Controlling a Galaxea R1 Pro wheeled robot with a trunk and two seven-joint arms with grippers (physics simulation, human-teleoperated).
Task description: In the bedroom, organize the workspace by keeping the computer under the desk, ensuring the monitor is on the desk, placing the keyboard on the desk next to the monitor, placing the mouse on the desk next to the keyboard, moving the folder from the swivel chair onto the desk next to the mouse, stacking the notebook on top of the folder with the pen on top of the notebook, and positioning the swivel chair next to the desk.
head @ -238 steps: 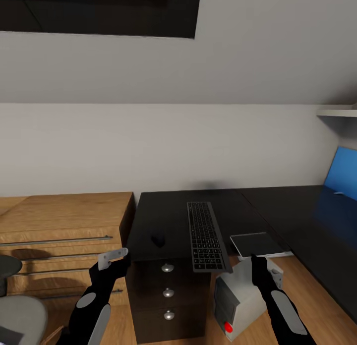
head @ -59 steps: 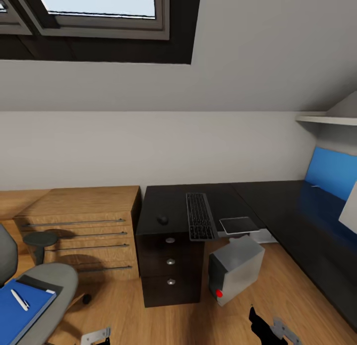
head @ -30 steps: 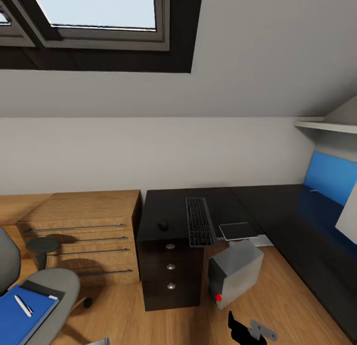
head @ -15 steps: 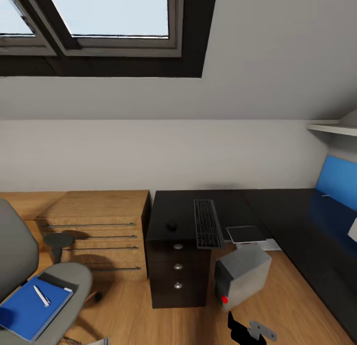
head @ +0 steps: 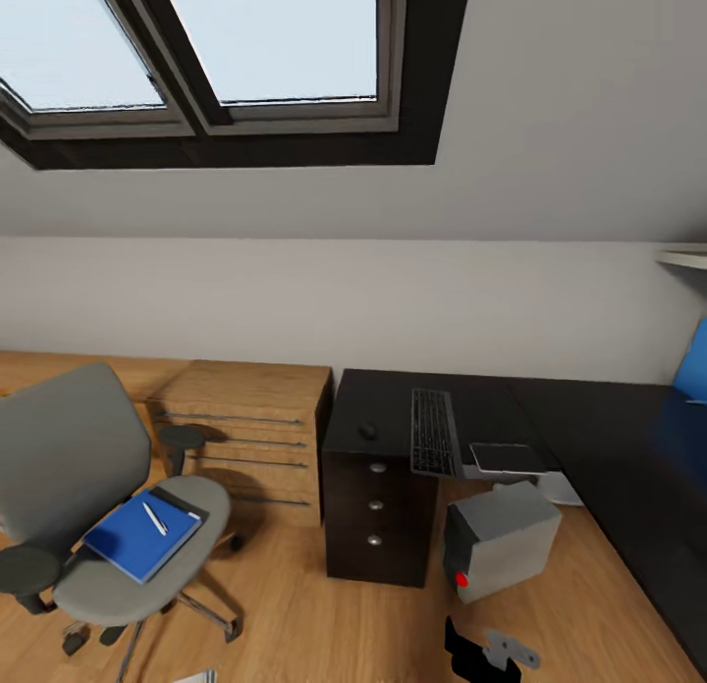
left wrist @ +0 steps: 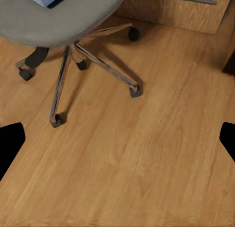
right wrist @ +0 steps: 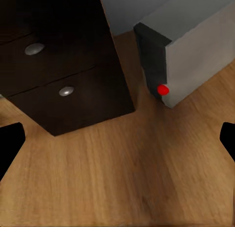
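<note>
1. Likely the folder (head: 140, 538) comes next: it lies flat on the chair (head: 118, 526) seat, ahead of and well off to the left of the left gripper, whose finger silhouettes in the left wrist view stand wide apart with nothing between them.
2. Thin and light by its look, the folder should flex little, but it carries a pen (head: 154, 518) on top and what seems to be the notebook's (head: 185, 499) dark edge at its far corner; both look likely to slide off if it tilts.
3. A grip on the edge nearest the seat front seems best, with the folder kept level; lifting the pen first would be safer.
4. The chair stands on casters (left wrist: 134, 91), so I expect it to roll under a sideways push.
5. The right gripper (head: 491, 654) hangs low over the floor, its fingers wide apart and empty in the right wrist view; the computer (head: 499, 539) stands just ahead of it on the floor beside the desk's (head: 393, 418) drawers (right wrist: 54, 75).
6. On the desk, well ahead of both grippers, lie the keyboard (head: 432, 445) and, to its left, the mouse (head: 368, 431).
</note>
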